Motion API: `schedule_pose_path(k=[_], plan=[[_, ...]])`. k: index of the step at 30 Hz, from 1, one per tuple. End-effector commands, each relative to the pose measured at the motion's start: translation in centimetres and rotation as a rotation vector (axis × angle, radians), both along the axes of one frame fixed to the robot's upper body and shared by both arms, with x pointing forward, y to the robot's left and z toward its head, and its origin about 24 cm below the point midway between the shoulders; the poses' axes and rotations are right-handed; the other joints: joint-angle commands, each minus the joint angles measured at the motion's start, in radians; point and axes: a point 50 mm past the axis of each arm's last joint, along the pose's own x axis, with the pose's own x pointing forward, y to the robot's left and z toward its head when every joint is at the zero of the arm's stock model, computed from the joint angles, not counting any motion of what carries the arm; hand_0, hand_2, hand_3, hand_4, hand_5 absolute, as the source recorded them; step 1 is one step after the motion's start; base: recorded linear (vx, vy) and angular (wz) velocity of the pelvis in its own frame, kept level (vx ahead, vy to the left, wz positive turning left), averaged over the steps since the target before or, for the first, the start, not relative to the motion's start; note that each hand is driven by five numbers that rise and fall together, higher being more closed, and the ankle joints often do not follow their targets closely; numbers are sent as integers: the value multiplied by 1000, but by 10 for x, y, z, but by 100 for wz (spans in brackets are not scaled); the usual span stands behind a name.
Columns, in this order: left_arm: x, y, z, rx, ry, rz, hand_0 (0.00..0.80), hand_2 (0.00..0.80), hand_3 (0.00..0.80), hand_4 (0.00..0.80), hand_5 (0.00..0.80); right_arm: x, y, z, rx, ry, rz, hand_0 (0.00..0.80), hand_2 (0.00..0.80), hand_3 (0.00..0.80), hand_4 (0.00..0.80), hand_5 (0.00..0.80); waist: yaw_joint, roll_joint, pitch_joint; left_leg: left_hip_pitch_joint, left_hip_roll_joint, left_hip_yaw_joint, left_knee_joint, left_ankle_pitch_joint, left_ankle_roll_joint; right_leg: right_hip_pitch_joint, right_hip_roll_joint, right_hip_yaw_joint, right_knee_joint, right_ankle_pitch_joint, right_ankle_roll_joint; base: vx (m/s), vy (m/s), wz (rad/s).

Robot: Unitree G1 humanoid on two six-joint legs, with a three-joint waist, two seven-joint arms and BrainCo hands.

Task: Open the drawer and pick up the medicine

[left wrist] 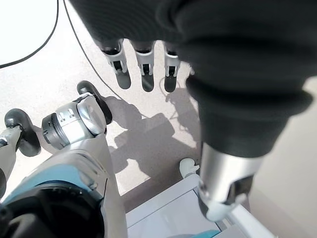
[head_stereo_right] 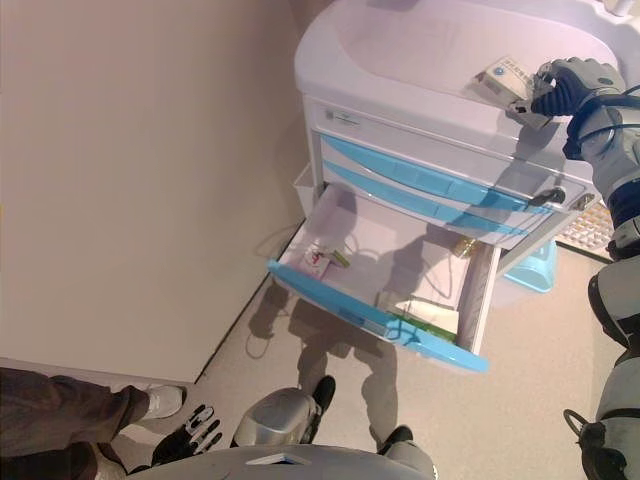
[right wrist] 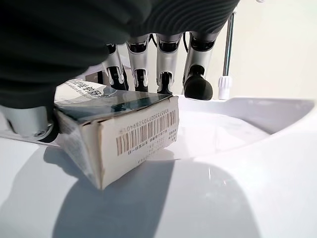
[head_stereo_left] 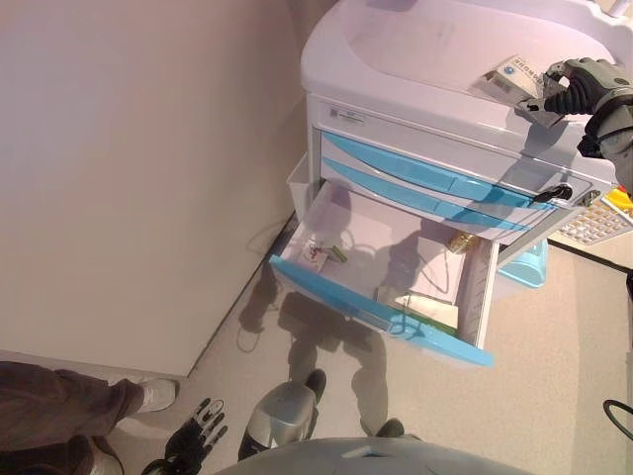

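Nearest the head camera, low and well below the cart (head_stereo_left: 415,59): left hand (head_stereo_left: 201,427), hanging idle with fingers straight and spread, empty, far from everything that matters. Further up, bottom drawer (head_stereo_left: 381,309) of the cart pulled fully out, blue front toward the floor, a few small packets and a flat box lying inside; two blue-fronted drawers above it closed. Over the cart's white top, toward its right edge: medicine box (right wrist: 114,136), held tilted above the surface, barcode end pointing toward the right palm and wrist. Right hand (head_stereo_left: 574,87) set at the right side of that box, fingers (right wrist: 166,64) curled down along its far long side, thumb pressed at the near end, so closed around the box rather than spread. Long axis of the box running roughly along the line of the fingers' row, lower face tilted up off the cart top, gap visible beneath. By these pictures, drawer step done and medicine out of the drawer, up over the cart top. Coming move hinges on this: box inside the right hand's grasp, left hand nowhere close, so either a lift away from the cart top or a release onto it; impossible to say which.
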Motion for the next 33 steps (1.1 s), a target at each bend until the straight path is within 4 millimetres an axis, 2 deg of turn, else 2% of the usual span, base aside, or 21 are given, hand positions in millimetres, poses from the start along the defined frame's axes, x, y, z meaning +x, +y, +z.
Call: schedule_pose_path(k=[1, 6, 11, 12, 13, 16, 26, 33], plan=[[-11, 18, 6, 53, 6, -33, 0, 0, 0, 0, 0, -6, 2, 38, -194, -126, -11, 800, 800, 800, 800, 800, 34, -11, -21, 13, -22, -27, -10, -101, 3, 19, -11, 37, 143, -52, -5, 0, 0, 0], [-12, 18, 6, 56, 9, -34, 0, 0, 0, 0, 0, -5, 11, 50, -289, -167, -18, 800, 800, 800, 800, 800, 37, -16, -23, 11, -18, -24, -13, -98, 2, 17, -11, 36, 138, -52, -1, 0, 0, 0], [-13, 19, 6, 59, 8, -29, 0, 0, 0, 0, 0, -3, 15, 56, -308, -144, -26, 800, 800, 800, 800, 800, 43, -21, -29, 14, -20, -25, -18, -97, 2, 21, -10, 29, 134, -51, -1, 0, 0, 0], [-13, 19, 6, 59, 10, -28, 0, 0, 0, 0, 0, -3, 13, 58, -315, -155, -52, 169, 169, 169, 169, 169, 46, -22, -31, 15, -18, -25, -19, -96, 2, 22, -10, 27, 135, -52, -1, 0, 0, 0], [-13, 20, 6, 59, 10, -28, 0, 0, 0, 0, 0, -3, 12, 58, -316, -151, -62, 0, 0, 0, 0, 0, 46, -22, -32, 15, -18, -25, -19, -95, 2, 23, -10, 27, 135, -52, -1, 0, 0, 0], [-13, 20, 6, 57, 16, -31, 0, 0, 0, 0, 0, -4, 9, 60, -359, -156, -95, 0, 0, 0, 0, 0, 50, -23, -35, 16, -17, -28, -22, -94, 3, 22, -10, 26, 137, -48, 0, 0, 0, 0], [-14, 17, 6, 50, 17, -32, 0, 0, 0, 0, 0, -7, 29, 81, -625, -355, -92, 0, 0, 0, 0, 0, 54, -27, -39, 12, -16, -24, -18, -96, 1, 23, -13, 21, 133, -51, 3, 0, 0, 0], [-12, 14, 6, 42, 8, -40, 0, 0, 0, 0, 0, -5, 70, 88, -675, -417, 80, 0, 0, 0, 0, 0, 45, -31, -47, 12, -15, -15, -19, -99, -1, 21, -11, 29, 125, -51, 6, -9, -17, -2]])
